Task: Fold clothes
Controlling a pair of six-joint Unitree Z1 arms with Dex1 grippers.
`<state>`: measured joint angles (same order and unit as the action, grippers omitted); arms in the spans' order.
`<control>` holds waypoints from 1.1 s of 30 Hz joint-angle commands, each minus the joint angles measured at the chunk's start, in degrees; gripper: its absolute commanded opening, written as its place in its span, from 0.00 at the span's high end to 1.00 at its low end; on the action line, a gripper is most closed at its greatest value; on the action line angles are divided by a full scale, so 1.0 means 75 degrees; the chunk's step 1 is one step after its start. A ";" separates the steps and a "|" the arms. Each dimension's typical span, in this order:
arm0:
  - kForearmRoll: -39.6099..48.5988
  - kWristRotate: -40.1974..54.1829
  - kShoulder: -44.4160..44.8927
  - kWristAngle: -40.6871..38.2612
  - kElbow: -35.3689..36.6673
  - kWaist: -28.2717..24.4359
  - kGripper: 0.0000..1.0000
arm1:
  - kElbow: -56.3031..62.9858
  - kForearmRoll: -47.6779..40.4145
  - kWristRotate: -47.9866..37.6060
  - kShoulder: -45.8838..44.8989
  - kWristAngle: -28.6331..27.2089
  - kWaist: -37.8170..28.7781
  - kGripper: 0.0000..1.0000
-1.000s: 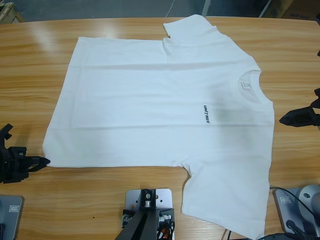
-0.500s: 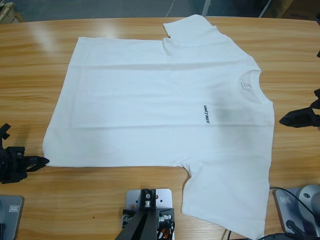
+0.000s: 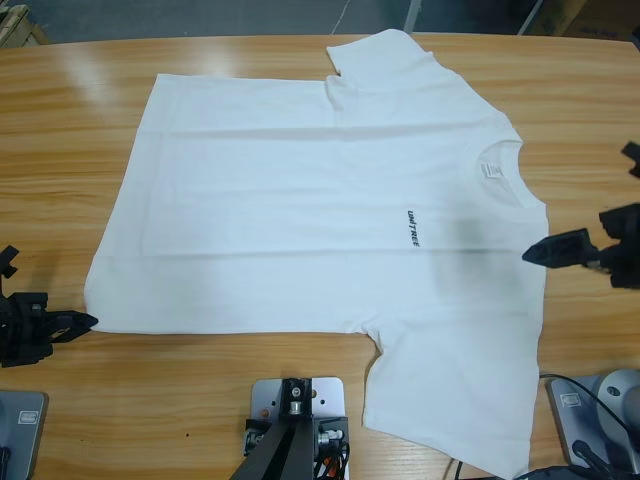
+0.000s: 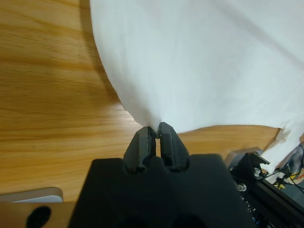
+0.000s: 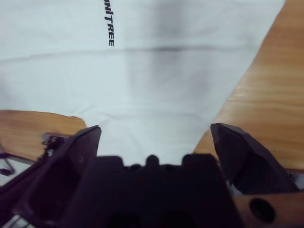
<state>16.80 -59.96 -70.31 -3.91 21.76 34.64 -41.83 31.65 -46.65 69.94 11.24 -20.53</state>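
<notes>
White T-shirt [image 3: 300,200] spread flat across middle of wooden worktop [image 3: 60,150], front up, hem toward left edge, round neck [image 3: 497,172] toward right edge, "UNITREE" lettering [image 3: 413,228] on chest, small neck label [image 3: 489,172] inside collar. One sleeve [image 3: 375,55] toward far edge, other sleeve [image 3: 450,400] toward near edge.

Near left edge: left gripper [image 3: 85,321] low at near hem corner [image 3: 98,310]. In left wrist view, left gripper [image 4: 155,135] fingers clenched together with corner tip [image 4: 151,122] of cloth meeting their tips. Cannot tell how much fabric sits between them; looks like very little.
Risk: thin bite. Corner likely to slip free once lifted or dragged, dropping that side mid-fold. Possible cause: pinch taken at extreme tip only, perhaps one layer.

Toward right edge: right gripper [image 3: 540,252] over shoulder edge [image 3: 540,225] just beside neck. In right wrist view, right gripper [image 5: 154,130] fingers spread wide, released, holding nothing, cloth between and below them.
Risk: closing too high and missing fabric, or closing flat and only bunching top layer.
Risk: uneven lift of the two sides skewing fold line, wrinkling chest panel, near sleeve trailing off near edge of worktop.
</notes>
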 commanded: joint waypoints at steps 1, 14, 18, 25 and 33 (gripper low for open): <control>0.0045 0.0038 0.0107 0.0030 -0.0087 0.0092 1.00 | 0.1766 -0.0958 -0.1658 -0.1776 0.0261 0.0136 0.16; 0.0063 0.0061 0.0128 0.0030 -0.0098 0.0092 1.00 | 0.2092 -0.2104 -0.1784 0.0160 0.1674 -0.0461 0.15; 0.0092 0.0049 0.0187 0.0030 -0.0089 0.0092 1.00 | 0.1923 -0.2067 -0.1498 0.0879 0.1850 -0.0879 0.16; 0.0087 0.0061 0.0079 0.0030 -0.0054 0.0092 1.00 | 0.2127 -0.1832 -0.1374 0.1524 0.1927 -0.1605 0.16; 0.0085 0.0073 0.0035 0.0030 -0.0066 0.0092 1.00 | 0.2226 -0.1506 -0.1440 0.1922 0.1632 -0.2451 0.15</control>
<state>16.81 -59.95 -70.22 -3.91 21.77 34.65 -26.82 17.66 -57.63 82.30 24.70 -36.09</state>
